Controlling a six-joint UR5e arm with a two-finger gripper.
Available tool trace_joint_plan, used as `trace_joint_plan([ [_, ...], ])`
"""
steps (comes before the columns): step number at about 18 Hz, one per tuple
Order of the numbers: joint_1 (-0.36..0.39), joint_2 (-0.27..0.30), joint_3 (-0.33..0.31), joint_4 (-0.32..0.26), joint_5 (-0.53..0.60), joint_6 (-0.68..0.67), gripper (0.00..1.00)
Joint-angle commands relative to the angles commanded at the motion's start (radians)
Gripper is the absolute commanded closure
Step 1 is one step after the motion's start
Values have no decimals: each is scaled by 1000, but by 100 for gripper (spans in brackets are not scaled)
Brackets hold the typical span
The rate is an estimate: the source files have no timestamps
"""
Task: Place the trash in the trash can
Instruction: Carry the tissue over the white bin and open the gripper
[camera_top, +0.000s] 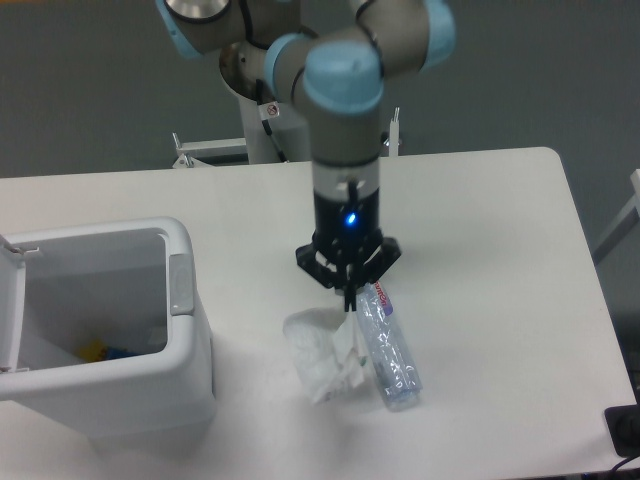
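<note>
My claw (349, 297) hangs over the middle of the table (480, 230), pointing down at a tilt, its fingers pinched together on the top edge of the wrapper (322, 356). The wrapper dangles below the fingertips as a crumpled white sheet, its lower folds spreading out to the left; whether its bottom edge touches the tabletop or hangs just clear of it I cannot tell. A blue light glows on my wrist above the claw.

The bottle (386, 345) lies flat on the table just to the right of the wrapper, running from near my fingertips down toward the front edge. Its pink-purple label sits at the upper end, close to my claw, and the clear body stretches away below it. The wrapper's right side overlaps or touches the bottle's left side; from this view I cannot separate them.

The bin (190, 330) stands at the left front of the table, well apart from my claw. Its lid (10, 300) is swung open to the left, so the inside is in plain sight. The grey latch panel (181, 284) sits on the right rim, facing my claw. At the bottom of the bin lie some small yellow and blue bits (108, 351), too small to make out.

My arm (340, 120) rises behind the claw to its blue-capped joints at the back of the table.
</note>
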Motion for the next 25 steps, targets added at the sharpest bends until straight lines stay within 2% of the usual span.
trace_joint_plan([
  [4,-11,97,35,0,-61,-111,100],
  [6,-64,159,5,-2,-80,-129,100],
  [8,-118,189,-29,-2,-75,-126,100],
  [10,-156,186,-37,-2,-78,-122,100],
  [12,-199,158,-31,-2,-77,-106,100],
  [14,-273,131,-40,-5,-72,-62,100],
  [18,-357,86,-50,-8,-71,-7,100],
  [21,-374,77,-69,-5,-71,-1,100],
  [22,-374,77,-72,-5,-71,-1,88],
  [23,-374,81,-75,-3,-71,-1,52],
  [24,-376,88,-75,0,-71,-4,21],
  [25,-374,89,-70,-2,-71,-13,4],
])
